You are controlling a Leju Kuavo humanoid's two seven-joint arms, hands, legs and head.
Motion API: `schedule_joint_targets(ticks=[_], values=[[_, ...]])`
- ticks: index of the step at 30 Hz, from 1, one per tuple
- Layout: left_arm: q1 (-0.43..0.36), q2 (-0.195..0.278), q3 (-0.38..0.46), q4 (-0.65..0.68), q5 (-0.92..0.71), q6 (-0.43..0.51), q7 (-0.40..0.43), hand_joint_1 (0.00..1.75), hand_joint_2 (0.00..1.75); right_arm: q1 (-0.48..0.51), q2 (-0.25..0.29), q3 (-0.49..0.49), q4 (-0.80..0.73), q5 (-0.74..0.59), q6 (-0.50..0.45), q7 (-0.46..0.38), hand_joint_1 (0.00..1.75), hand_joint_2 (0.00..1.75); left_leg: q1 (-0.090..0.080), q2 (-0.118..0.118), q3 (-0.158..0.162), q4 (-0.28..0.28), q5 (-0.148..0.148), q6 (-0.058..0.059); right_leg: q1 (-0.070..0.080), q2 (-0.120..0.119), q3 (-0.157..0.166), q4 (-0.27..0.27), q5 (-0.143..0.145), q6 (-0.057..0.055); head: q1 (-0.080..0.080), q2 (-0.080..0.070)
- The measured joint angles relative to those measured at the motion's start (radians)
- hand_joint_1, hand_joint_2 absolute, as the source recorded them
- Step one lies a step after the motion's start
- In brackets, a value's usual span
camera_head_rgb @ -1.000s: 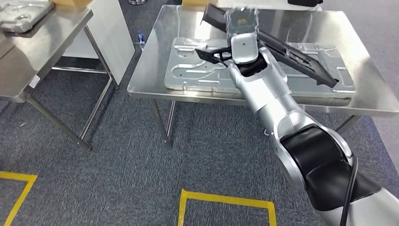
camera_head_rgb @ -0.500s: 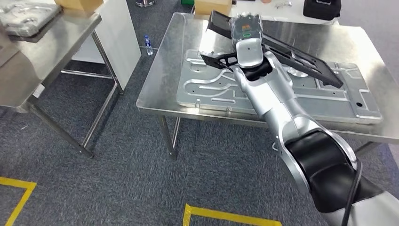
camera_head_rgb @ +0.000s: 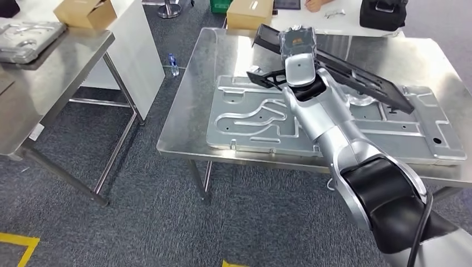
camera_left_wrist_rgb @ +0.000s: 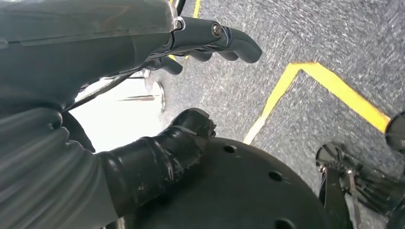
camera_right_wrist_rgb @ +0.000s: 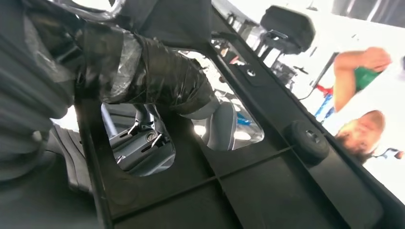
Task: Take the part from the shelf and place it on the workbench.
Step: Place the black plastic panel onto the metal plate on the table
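a steel shelf unit (camera_head_rgb: pixel 55 67) stands at the far left with a cardboard box (camera_head_rgb: pixel 83 12) on top, and a small bottle (camera_head_rgb: pixel 174 64) lies on the carpet beside it. the left hand (camera_left_wrist_rgb: pixel 157 95) hangs low over grey carpet and a yellow floor line (camera_left_wrist_rgb: pixel 305 90), its fingers apart and holding nothing. further right, the steel counter (camera_head_rgb: pixel 189 111) carries a large pressed metal plate (camera_head_rgb: pixel 250 119). the right hand (camera_head_rgb: pixel 298 47) is closed on the long black part (camera_head_rgb: pixel 356 75), held tilted above that plate; whether its far end touches is hard to judge. this looks like the placing step: the next move calls for lowering the part flat and opening the fingers. against the earlier frames the whole scene has shifted, so the camera has moved and the counter sits closer, while the grip looks unchanged.
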Motion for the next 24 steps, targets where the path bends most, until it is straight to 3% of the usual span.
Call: schedule_joint_targets(ticks=[2,4,5,7,9,10,12,14,18,19,23,24], values=[[-0.003,0.0,0.001,0.0,-0.001,0.0,0.0,0.0,1.75,-0.002,0.003,0.0,0.007,0.0,-0.004,0.0,1.75,1.75,-0.001,0.001,0.027,-0.017,-0.009,0.012,0.0,-0.001,0.009,0.011,0.005,0.011,0.0,0.0],[-0.004,-0.001,0.001,0.0,-0.001,0.0,0.0,0.0,1.75,-0.006,0.003,0.0,0.014,0.0,-0.006,0.001,1.75,1.75,0.002,0.003,0.056,-0.031,-0.014,0.024,-0.001,-0.007,-0.016,0.074,0.01,0.017,0.0,0.0],[-0.004,-0.002,0.001,0.0,-0.001,0.0,0.0,0.0,1.75,-0.007,0.004,0.0,0.016,0.0,-0.007,0.001,1.75,1.75,0.003,0.003,0.067,-0.034,-0.019,0.027,-0.001,-0.01,-0.049,0.129,-0.002,0.018,0.0,0.0],[-0.007,-0.003,0.001,0.0,-0.001,0.0,0.0,0.0,1.75,-0.008,0.004,0.0,0.022,0.0,-0.008,0.001,1.75,1.75,0.003,0.001,0.081,-0.032,-0.036,0.03,-0.002,-0.012,-0.133,0.24,-0.053,0.024,0.0,0.0],[-0.009,-0.004,0.001,0.0,-0.002,0.0,0.0,0.0,1.75,-0.006,0.004,0.0,0.029,0.0,-0.008,0.001,1.75,1.75,0.003,-0.003,0.098,-0.025,-0.056,0.026,-0.003,-0.014,-0.19,0.272,-0.093,0.032,0.0,0.0],[-0.009,-0.004,0.001,0.0,-0.003,-0.001,-0.002,0.0,1.75,-0.005,0.004,0.0,0.033,0.0,-0.008,0.0,1.75,1.75,0.004,-0.005,0.108,-0.019,-0.067,0.022,-0.005,-0.016,-0.194,0.241,-0.079,0.037,0.0,0.0],[-0.006,-0.005,0.002,0.0,0.0,-0.004,-0.011,0.0,1.75,-0.004,0.004,0.0,0.043,0.0,-0.009,-0.002,1.75,1.75,0.005,-0.007,0.124,0.0,-0.094,0.012,-0.009,-0.021,-0.176,0.128,0.02,0.042,0.0,0.0],[-0.005,-0.005,0.008,0.0,0.017,-0.013,-0.031,0.0,1.75,-0.002,0.001,0.0,0.055,0.0,-0.012,-0.005,1.75,1.75,0.005,-0.009,0.128,0.021,-0.118,0.0,-0.007,-0.027,-0.162,0.051,0.09,0.031,0.0,0.0],[-0.008,-0.005,0.035,0.0,0.054,-0.043,-0.066,0.0,1.75,0.008,-0.003,0.0,0.082,0.0,-0.022,-0.012,0.0,0.0,0.006,-0.008,0.123,0.046,-0.139,-0.02,-0.004,-0.025,-0.156,0.043,0.105,-0.002,0.0,0.0],[-0.008,-0.005,0.04,0.0,0.055,-0.047,-0.066,0.0,1.75,0.012,-0.004,0.0,0.088,0.0,-0.025,-0.016,0.0,0.0,0.007,-0.006,0.113,0.067,-0.151,-0.025,-0.005,-0.024,-0.153,0.042,0.106,-0.007,-0.001,0.0],[-0.011,-0.005,0.052,0.0,0.05,-0.05,-0.049,0.0,0.0,0.045,-0.008,0.0,0.126,0.0,-0.042,-0.024,0.0,0.0,0.017,0.004,-0.012,0.293,-0.247,-0.045,-0.004,-0.021,-0.146,0.04,0.099,-0.018,-0.001,0.0],[-0.012,-0.005,0.054,0.0,0.047,-0.047,-0.045,0.0,0.0,0.057,-0.008,0.0,0.138,0.0,-0.046,-0.024,0.0,0.0,0.018,0.005,-0.031,0.315,-0.248,-0.045,-0.002,-0.021,-0.144,0.04,0.097,-0.018,-0.001,0.0]])
